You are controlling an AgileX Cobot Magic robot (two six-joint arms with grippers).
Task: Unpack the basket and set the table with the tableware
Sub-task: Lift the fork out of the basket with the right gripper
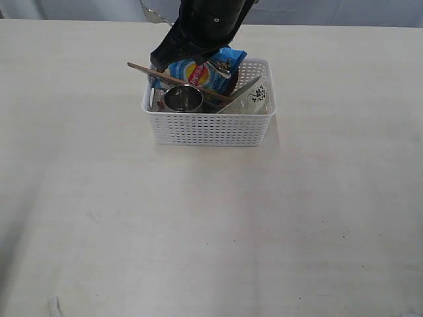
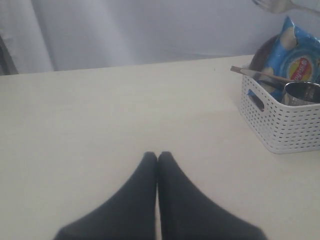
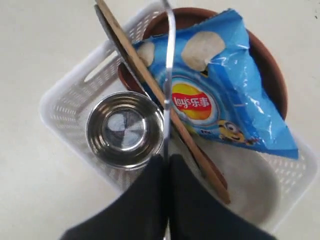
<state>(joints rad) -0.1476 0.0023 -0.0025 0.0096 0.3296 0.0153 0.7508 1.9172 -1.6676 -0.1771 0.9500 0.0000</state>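
Tabletop (image 1: 198, 224) in pale wood grain carries the white basket (image 1: 211, 129) toward its far side, with no tableware set out around it yet. Inside, the reddish-brown plate (image 3: 272, 80) sits behind a blue chip bag (image 3: 220, 90). The white bowl (image 3: 250, 192) lies low beside the steel cup (image 3: 125, 127), and a wooden handle (image 3: 135, 57) slants across the rim (spoon or chopsticks, I cannot tell). The right end effector (image 3: 166, 160) is pressed together on the thin fork (image 3: 170, 60), held above the basket. The left end effector (image 2: 157, 156) is closed on nothing over bare tabletop. The fork looks light, stiff and slick, so a pinch on its shaft may let it swivel. Its tines are partly cut off at the left wrist view's edge, and the bag hides much of the plate.
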